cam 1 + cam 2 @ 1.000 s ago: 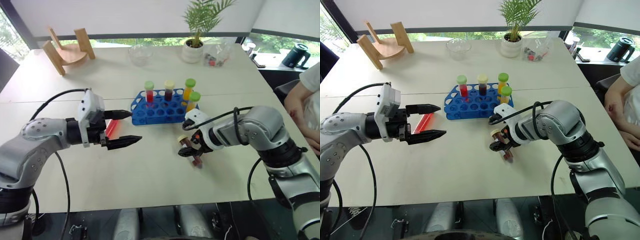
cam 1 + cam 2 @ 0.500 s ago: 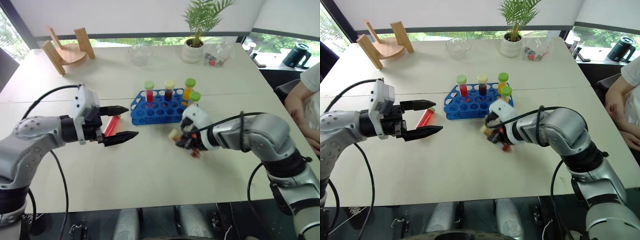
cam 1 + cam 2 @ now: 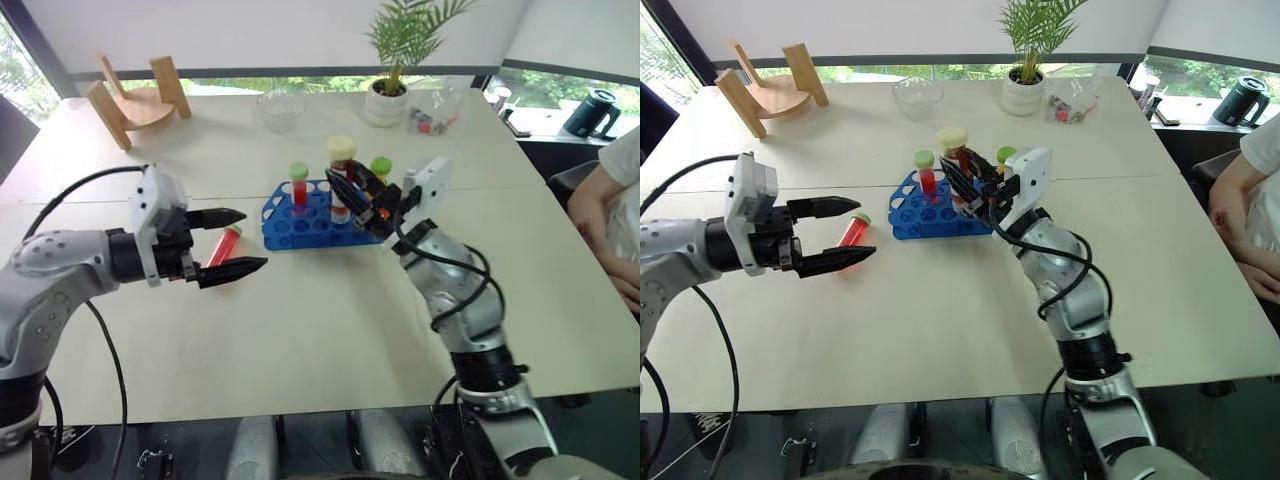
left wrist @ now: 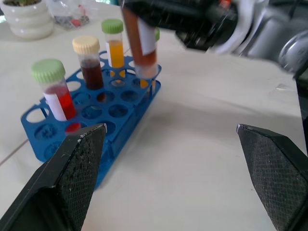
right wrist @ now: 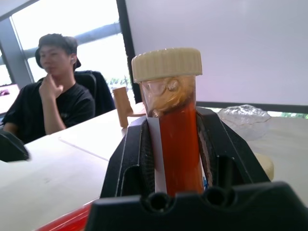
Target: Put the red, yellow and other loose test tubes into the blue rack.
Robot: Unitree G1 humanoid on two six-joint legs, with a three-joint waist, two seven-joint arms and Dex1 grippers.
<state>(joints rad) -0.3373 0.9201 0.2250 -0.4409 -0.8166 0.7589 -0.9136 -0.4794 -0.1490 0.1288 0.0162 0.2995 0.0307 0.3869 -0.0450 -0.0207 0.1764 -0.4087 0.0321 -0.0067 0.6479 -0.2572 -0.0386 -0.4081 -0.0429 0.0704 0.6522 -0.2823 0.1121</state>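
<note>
White table (image 3: 300, 340), blue rack (image 3: 300, 225) at its centre holding capped tubes, left gripper (image 3: 232, 243) spread wide and empty beside loose red tube (image 3: 224, 246) lying on table, right gripper (image 3: 352, 195) clenched on upright brown cream-capped tube (image 3: 341, 180) above rack

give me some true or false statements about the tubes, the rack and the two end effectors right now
1. The right end effector grips a cream-capped tube of brown liquid. True.
2. The left end effector is shut on the red tube. False: it is open and holds nothing.
3. A red tube lies on the table to the left of the blue rack. True.
4. The blue rack has no tubes in it. False: tubes stand in it, among them a green-capped red one.
5. The cream-capped tube is held roughly upright above the rack. True.
</note>
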